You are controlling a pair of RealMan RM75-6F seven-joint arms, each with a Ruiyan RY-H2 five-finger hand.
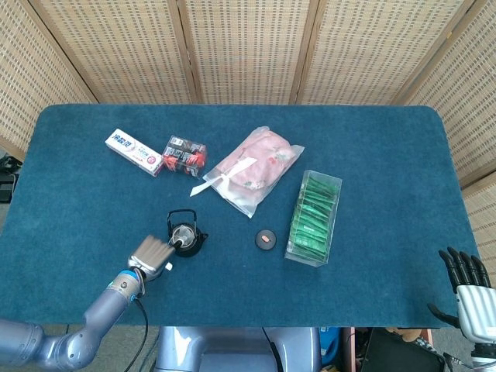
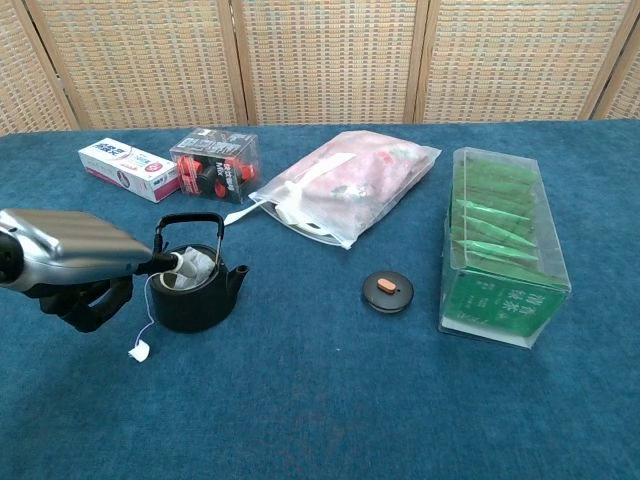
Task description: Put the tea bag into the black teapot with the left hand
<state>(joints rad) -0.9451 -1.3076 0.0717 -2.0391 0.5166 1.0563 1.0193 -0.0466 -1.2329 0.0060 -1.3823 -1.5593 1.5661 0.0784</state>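
Where the left arm comes in over the near left edge of the blue table (image 1: 77, 194), the left hand (image 2: 75, 252) sits just beside the teapot (image 2: 193, 292), its fingertips at the pot's left rim; the chest view shows them pinching the tea bag (image 2: 190, 264), which rests in the pot's open mouth, partly above the rim. The bag's string hangs down outside the pot's left wall, and its small white tag (image 2: 139, 352) lies on the cloth just in front of the pot and to its left. The pot stands upright with its handle raised and its spout toward the right. Behind it, near the far left of the table, lies a white toothpaste box (image 1: 134, 150), and touching or just beside that on the right is a clear pack (image 1: 184, 154) with red and black contents. Further right a clear bag (image 1: 252, 169) holding something pink lies at a slant across the middle of the table. In front of that bag, well apart from the pot, the small black lid (image 2: 387, 291) with an orange knob lies flat. To its right is a clear box (image 2: 502, 243) filled with green sachets. At the far right, off the table's near corner, the right hand (image 1: 465, 279) holds nothing, its fingers straight, apart and pointing forward.
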